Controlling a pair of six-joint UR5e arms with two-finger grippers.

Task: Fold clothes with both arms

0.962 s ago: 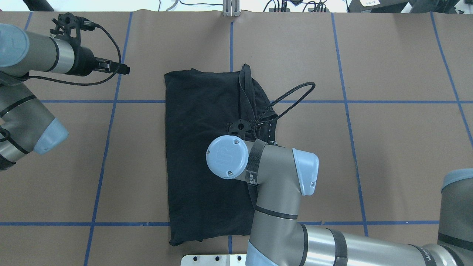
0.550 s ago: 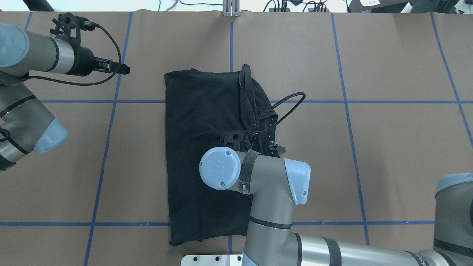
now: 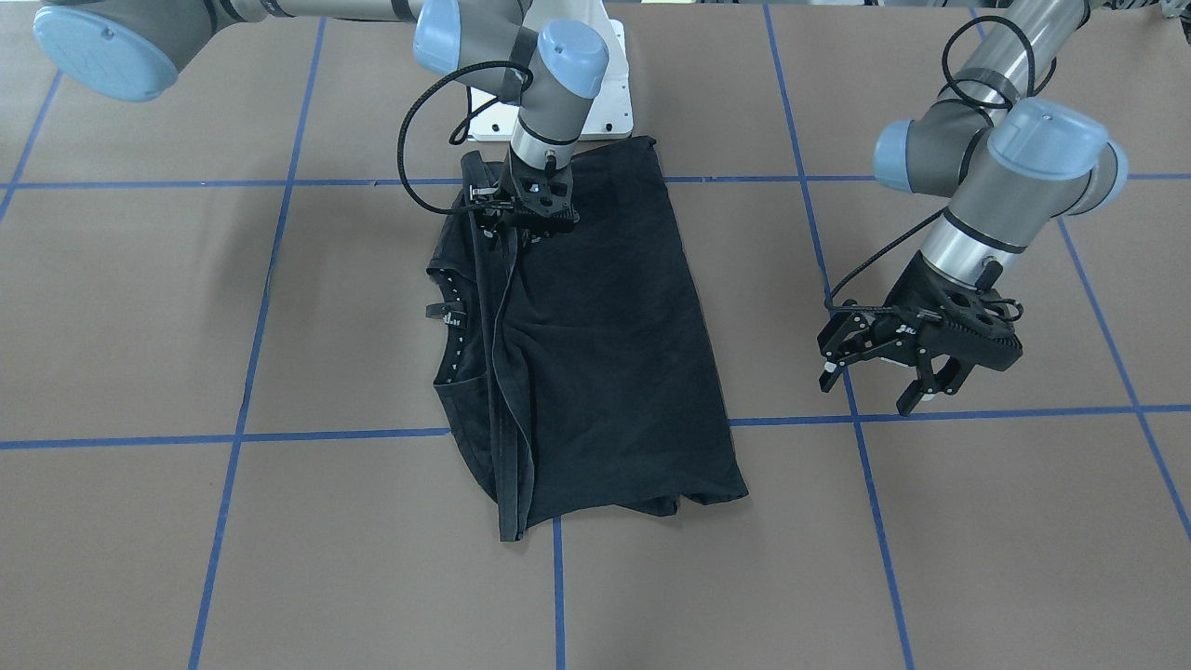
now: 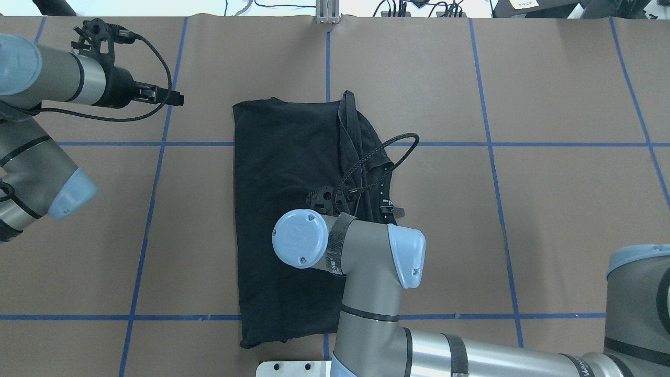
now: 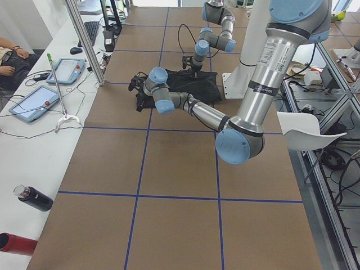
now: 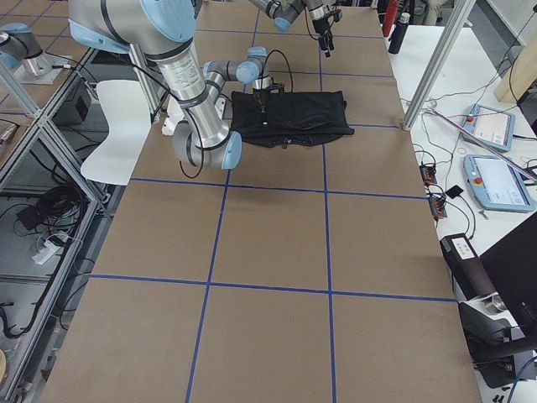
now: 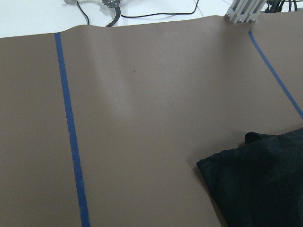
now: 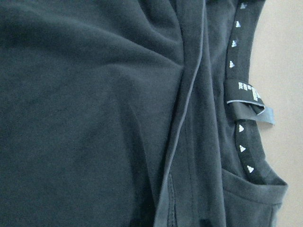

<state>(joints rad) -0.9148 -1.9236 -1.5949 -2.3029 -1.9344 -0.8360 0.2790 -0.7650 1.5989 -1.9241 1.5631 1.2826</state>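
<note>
The black T-shirt lies folded lengthwise in the middle of the table, logo hidden. Its collar, with white-triangle neck tape and a label, lies along its right edge. My right gripper points down, low over the shirt's half nearer the robot. Its jaws look spread and hold nothing. In the overhead view the wrist hides its fingers. My left gripper is open and empty above bare table left of the shirt. The left wrist view shows only a shirt corner.
The white bolted pedestal base stands just behind the shirt's near-robot end. Blue tape lines cross the brown table cover. An aluminium post stands at the far edge. Side benches hold tablets and bottles.
My right wrist has moved along the shirt toward the robot and a little to the left. The shirt has not shifted. The left arm has not moved.
</note>
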